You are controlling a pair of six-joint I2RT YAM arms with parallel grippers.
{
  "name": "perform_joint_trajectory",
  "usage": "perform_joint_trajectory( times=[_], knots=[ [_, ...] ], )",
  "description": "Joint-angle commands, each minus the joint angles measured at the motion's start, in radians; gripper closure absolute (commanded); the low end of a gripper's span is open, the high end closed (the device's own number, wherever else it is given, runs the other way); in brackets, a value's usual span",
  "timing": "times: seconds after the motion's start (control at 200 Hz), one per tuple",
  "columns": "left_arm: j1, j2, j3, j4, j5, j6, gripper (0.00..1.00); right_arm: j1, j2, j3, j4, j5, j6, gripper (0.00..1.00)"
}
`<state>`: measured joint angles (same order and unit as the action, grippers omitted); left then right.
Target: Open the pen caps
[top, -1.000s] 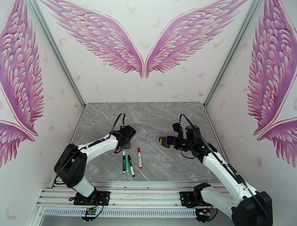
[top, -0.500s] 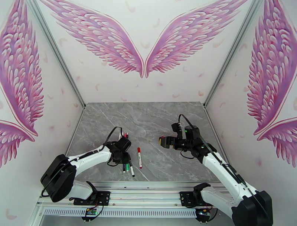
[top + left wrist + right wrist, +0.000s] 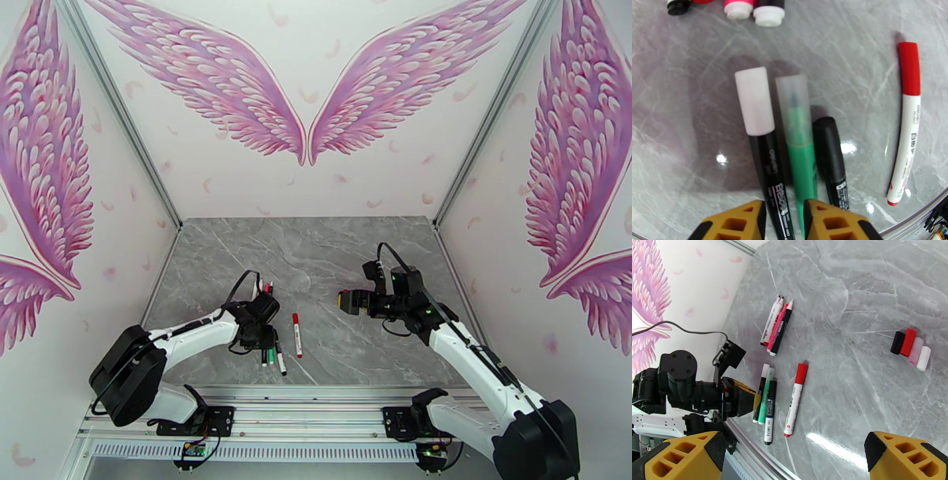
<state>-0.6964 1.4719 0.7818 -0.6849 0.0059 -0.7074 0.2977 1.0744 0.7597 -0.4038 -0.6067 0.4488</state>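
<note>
Where caps are still fitted, four are seen. A glossy red cap (image 3: 909, 68) is borne by the red pen (image 3: 904, 130). Just beside that pen, on its left-arm side, three more pens are laid close together. They carry a matt black cap (image 3: 827, 144), a frosted clear cap (image 3: 793, 106) with green showing through, and a pale white cap (image 3: 754, 100) on a black barrel (image 3: 770, 177). Each is a short, flat-ended cylinder pointed away from the arm bases.

Four loose caps (image 3: 910, 348), black, red, translucent pink and white, are lined up touching, well apart from the red pen on its right-arm side. Uncapped pens (image 3: 776, 323) are bunched beyond the red pen's capped end, towards the left.

The left gripper (image 3: 784, 203) is set narrow astride the black barrel; whether it is clamped cannot be told. The right gripper (image 3: 347, 302) is spread wide, with nothing held, well to the right of the red pen.
</note>
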Motion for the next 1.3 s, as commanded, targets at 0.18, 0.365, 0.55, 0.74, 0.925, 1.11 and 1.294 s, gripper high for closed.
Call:
perform_joint_trajectory(
  times=[0.18, 0.365, 0.55, 0.74, 0.925, 1.11, 1.294],
  knots=[
    [0.000, 0.047, -0.006, -0.030, -0.037, -0.009, 0.67, 0.014, 0.014, 0.004, 0.014, -0.008, -0.003, 0.01],
    [0.005, 0.092, -0.006, -0.022, -0.065, -0.017, 0.71, 0.023, 0.025, 0.004, 0.020, -0.002, 0.000, 0.01],
    [0.009, 0.036, -0.001, -0.014, -0.064, -0.010, 0.77, 0.032, 0.032, 0.009, 0.019, 0.001, 0.001, 0.01],
    [0.015, -0.070, -0.001, -0.055, -0.086, 0.029, 0.77, 0.048, 0.041, 0.006, 0.047, -0.004, 0.020, 0.01],
    [-0.003, -0.196, -0.003, 0.010, -0.001, 0.155, 0.77, 0.067, 0.044, -0.006, 0.134, -0.029, 0.124, 0.01],
    [-0.035, -0.269, 0.013, 0.174, 0.176, 0.254, 0.77, 0.102, 0.086, 0.014, 0.221, -0.012, 0.278, 0.01],
    [-0.055, -0.250, 0.047, 0.288, 0.296, 0.309, 0.81, 0.146, 0.157, 0.068, 0.223, -0.003, 0.309, 0.04]
  ],
)
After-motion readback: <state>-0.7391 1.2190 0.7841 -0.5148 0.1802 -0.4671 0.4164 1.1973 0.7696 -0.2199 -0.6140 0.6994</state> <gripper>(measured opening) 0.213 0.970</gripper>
